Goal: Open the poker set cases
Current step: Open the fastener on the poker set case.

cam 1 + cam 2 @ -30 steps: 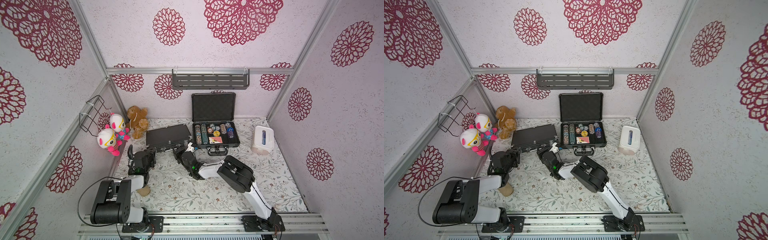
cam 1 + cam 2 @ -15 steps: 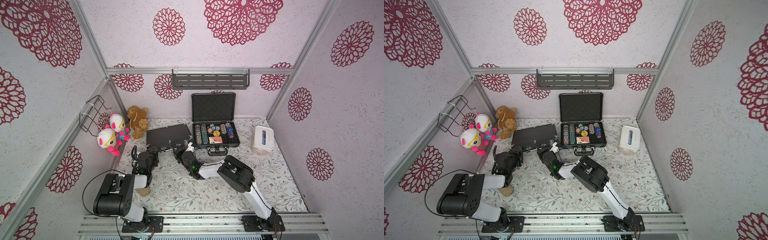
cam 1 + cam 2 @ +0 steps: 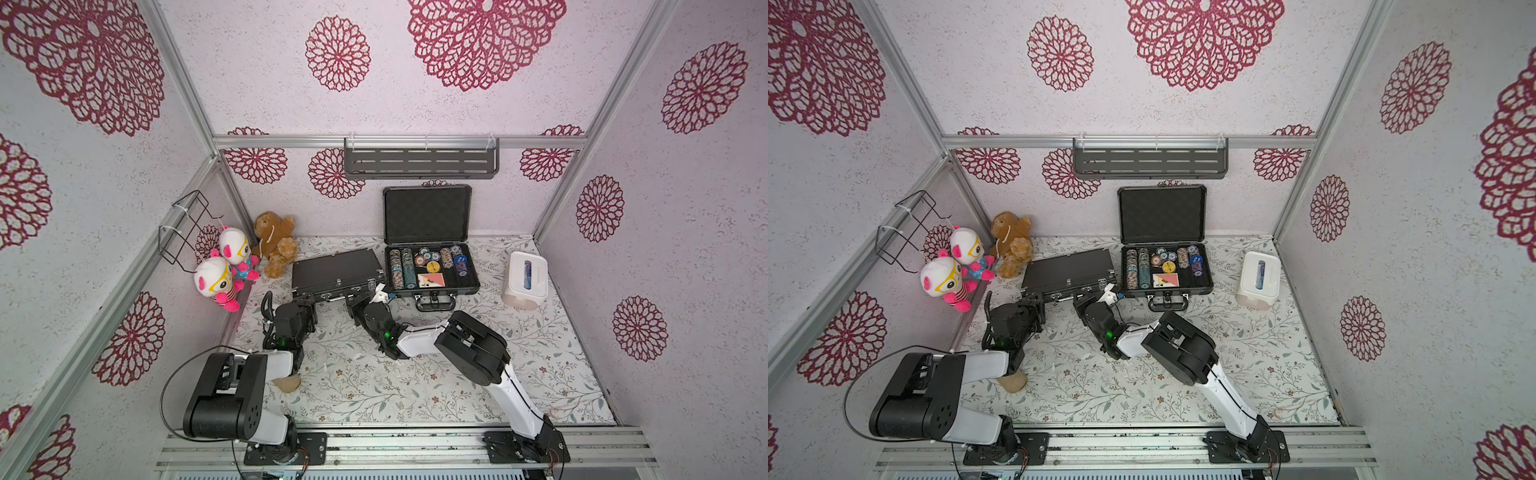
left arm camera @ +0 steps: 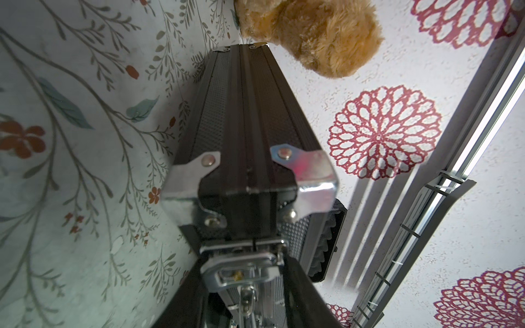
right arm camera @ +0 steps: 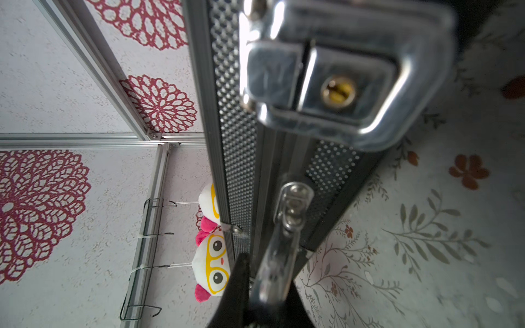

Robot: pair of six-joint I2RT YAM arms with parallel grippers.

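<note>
Though thick grey case point(image 3: 426, 214) is opened, flat black case point(image 3: 334, 268) is not. Silver handle point(image 5: 284, 235) pinched by right gripper point(image 5: 265, 284); left gripper point(image 4: 244, 261) unclear.

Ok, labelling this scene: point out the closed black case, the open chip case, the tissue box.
closed black case point(image 3: 334, 268): in a top view, lid panel
open chip case point(image 3: 427, 214): in a top view, raised lid
tissue box point(image 3: 515, 274): in a top view, white top

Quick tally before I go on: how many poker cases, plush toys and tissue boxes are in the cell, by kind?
Poker cases: 2 (closed black case, open case)
Plush toys: 3 (white plush toys, brown bear)
Tissue box: 1
Total: 6
</note>
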